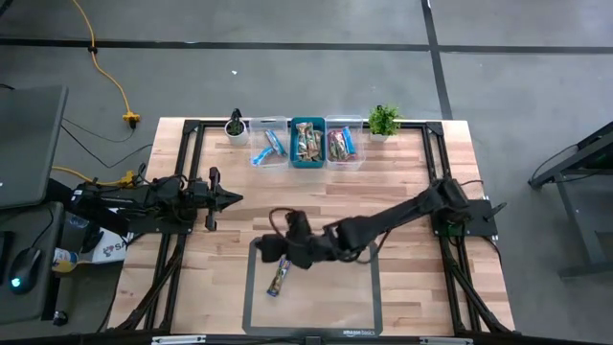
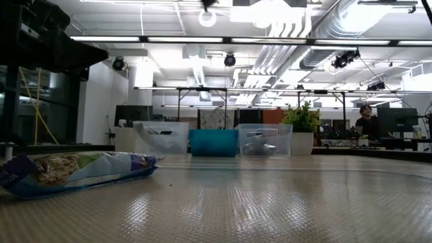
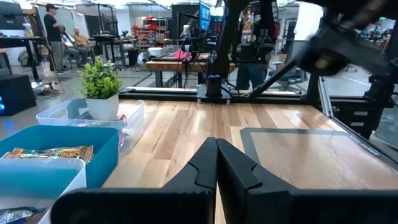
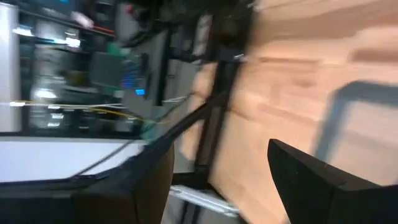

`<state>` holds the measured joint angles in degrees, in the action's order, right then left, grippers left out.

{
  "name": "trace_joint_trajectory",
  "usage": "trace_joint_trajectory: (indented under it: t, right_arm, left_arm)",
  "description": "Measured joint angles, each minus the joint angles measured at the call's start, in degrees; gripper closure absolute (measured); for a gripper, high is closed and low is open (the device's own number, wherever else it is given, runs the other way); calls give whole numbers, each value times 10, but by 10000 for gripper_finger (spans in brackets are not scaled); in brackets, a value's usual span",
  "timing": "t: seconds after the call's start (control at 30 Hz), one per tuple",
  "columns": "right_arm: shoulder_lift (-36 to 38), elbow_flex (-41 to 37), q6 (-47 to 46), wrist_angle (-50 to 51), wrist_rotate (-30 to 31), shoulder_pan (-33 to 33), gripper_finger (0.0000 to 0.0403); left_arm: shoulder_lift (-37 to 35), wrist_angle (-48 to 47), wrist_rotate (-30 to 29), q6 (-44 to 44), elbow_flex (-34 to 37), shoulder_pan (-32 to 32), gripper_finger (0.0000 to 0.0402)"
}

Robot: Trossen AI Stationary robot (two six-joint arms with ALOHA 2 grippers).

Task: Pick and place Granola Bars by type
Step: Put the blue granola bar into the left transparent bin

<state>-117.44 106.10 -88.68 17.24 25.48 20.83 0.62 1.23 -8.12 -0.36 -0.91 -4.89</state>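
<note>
One granola bar in a blue and tan wrapper lies flat on the grey mat; the low view shows it at the left. My right gripper hangs above the mat's far left part, just beyond the bar, fingers wide open and nothing between them. More granola bars lie in three bins at the far edge: a clear one, a teal one and a second clear one. My left gripper waits at the table's left side, level and shut.
Two small potted plants flank the row of bins. Black frame rails run along the table's left and right sides. Bare wood lies between the bins and the mat.
</note>
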Motion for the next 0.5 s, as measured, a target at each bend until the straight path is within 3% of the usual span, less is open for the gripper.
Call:
trace_joint_trajectory:
  t: [0.13,0.33,0.5]
  right_arm:
    - [-37,0,9,-109,2,7,160]
    - [-66,0,123,-197,-80,9,160]
    - [-69,0,112,-197,-48,7,160]
  left_arm:
    - [0,0,0,0,0,0,401]
    - [0,0,0,0,0,0,401]
    - [0,0,0,0,0,0,401]
